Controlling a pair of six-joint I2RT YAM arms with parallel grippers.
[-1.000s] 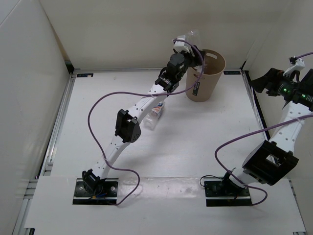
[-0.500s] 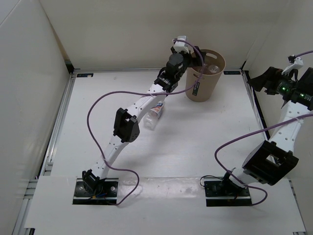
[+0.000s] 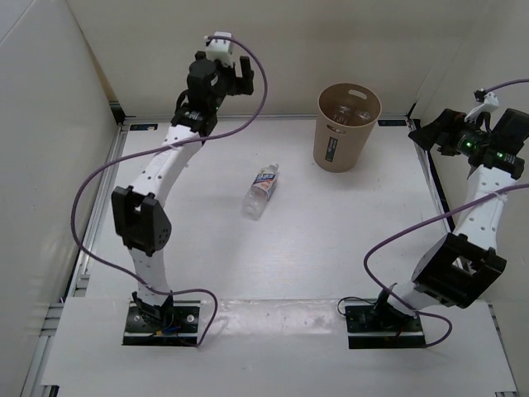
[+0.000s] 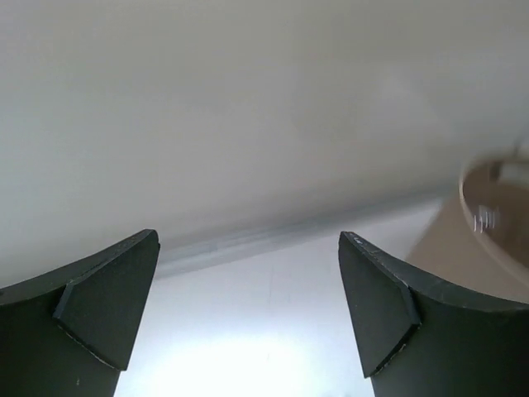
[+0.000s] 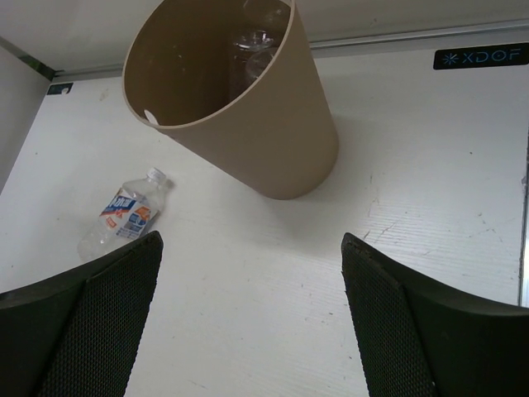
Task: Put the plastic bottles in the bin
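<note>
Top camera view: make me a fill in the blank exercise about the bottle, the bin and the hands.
1. The labelled bottle on the table lies on its ____.
2. The bin stands nearer the base of the ____ arm.
3. The left hand is open and holds ____.

Missing words: side; right; nothing.
</note>
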